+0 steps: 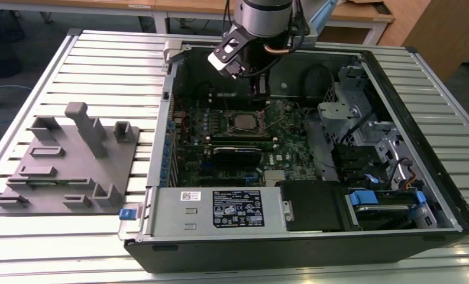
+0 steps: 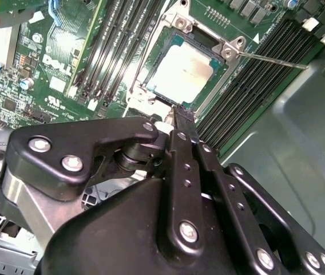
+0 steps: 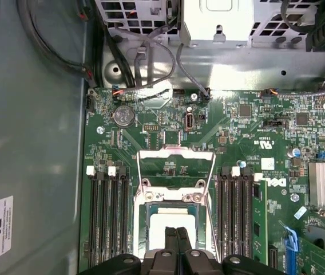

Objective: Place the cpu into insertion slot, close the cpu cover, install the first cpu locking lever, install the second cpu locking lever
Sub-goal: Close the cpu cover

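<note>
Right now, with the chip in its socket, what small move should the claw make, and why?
Probably ease the shut claw toward the silver frame plate, to tip it down: the dull silver square chip already lies in the dark square socket, and the plate appears swung open.

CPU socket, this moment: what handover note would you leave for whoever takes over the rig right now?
Gripper: shut, holding nothing, tips by the socket.
The cpu lies in the insertion slot: placing done.
The cpu cover looks raised open, not over the chip.
One locking lever sticks out unlatched.
Left: close cover, install both levers.
</note>
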### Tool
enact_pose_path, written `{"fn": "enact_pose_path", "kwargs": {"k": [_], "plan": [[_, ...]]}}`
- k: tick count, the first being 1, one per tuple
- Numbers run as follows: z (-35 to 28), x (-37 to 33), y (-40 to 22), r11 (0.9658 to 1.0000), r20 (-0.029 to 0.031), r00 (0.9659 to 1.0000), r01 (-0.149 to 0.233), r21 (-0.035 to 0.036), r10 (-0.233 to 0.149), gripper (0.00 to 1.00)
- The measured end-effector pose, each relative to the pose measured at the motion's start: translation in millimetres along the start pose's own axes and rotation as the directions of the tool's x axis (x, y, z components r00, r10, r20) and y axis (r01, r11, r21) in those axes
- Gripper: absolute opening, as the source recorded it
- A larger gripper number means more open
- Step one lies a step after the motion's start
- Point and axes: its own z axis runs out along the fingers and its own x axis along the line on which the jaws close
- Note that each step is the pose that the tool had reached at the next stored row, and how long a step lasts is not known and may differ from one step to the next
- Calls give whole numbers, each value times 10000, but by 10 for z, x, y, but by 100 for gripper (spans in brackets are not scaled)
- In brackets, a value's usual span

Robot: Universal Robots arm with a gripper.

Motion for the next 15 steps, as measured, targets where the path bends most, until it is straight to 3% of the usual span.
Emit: {"fn": "enact_pose_path", "kwargs": {"k": [15], "plan": [[5,0,58,10000,0,10000,-1,0,1,11]]}}
